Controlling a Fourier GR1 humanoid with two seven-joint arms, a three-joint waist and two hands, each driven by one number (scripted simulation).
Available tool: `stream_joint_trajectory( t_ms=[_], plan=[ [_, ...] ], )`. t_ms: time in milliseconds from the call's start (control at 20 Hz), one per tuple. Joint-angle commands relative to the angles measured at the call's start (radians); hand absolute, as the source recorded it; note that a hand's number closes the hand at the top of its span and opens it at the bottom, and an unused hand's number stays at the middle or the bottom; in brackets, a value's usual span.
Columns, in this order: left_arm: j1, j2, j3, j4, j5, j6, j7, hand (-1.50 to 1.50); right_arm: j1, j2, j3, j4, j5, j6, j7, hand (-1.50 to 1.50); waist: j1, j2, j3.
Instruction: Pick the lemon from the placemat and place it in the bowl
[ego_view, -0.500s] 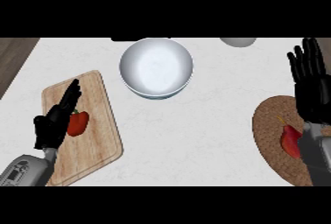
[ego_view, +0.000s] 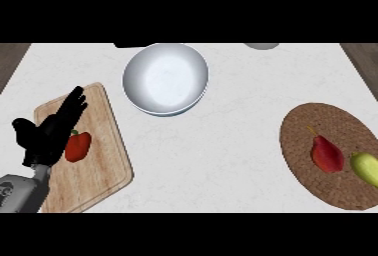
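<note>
Lying on the round woven placemat (ego_view: 325, 155) at the right side of the counter (ego_view: 214, 150), the lemon (ego_view: 366, 169) is a yellow-green fruit close to the view's right edge, partly cut off by it. Just beside it, toward the middle of the mat, lies a red pear (ego_view: 327, 154) with a thin stem pointing up and left; whether the two touch cannot be told. No fingers are near the lemon: the right hand does not show in the view.

Far from the mat, across the counter, the left hand (ego_view: 48, 132) hangs over a wooden cutting board (ego_view: 96, 165). Its fingers (ego_view: 74, 102) are straight and a little spread, pointing up and to the right, with the thumb out to the left; they pinch nothing. Just to the right of the palm, a small red fruit (ego_view: 78, 146) with a green stem lies on the board, partly hidden by the hand.

Up and to the right of the fingers stands the white bowl (ego_view: 165, 77), well apart from both the board and the mat.
</note>
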Motion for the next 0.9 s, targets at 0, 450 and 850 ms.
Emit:
stream_joint_trajectory(
  t_ms=[0,450,850],
  plan=[
    [0.001,0.003,0.008,-0.004,0.056,-0.065,0.042,0.00,0.107,0.053,-0.100,0.103,-0.011,0.087,-0.366,-1.50,0.015,0.008,0.003],
    [0.020,0.013,0.016,-0.049,0.052,-0.105,0.073,0.00,0.320,0.090,-0.176,0.094,0.170,-0.001,-0.674,-1.50,0.038,0.005,-0.004],
    [-0.043,0.019,0.060,-0.043,0.057,-0.116,0.133,0.00,0.531,-0.014,-0.257,-0.123,0.328,-0.057,-0.398,-1.50,0.035,0.008,-0.006]
  ],
)
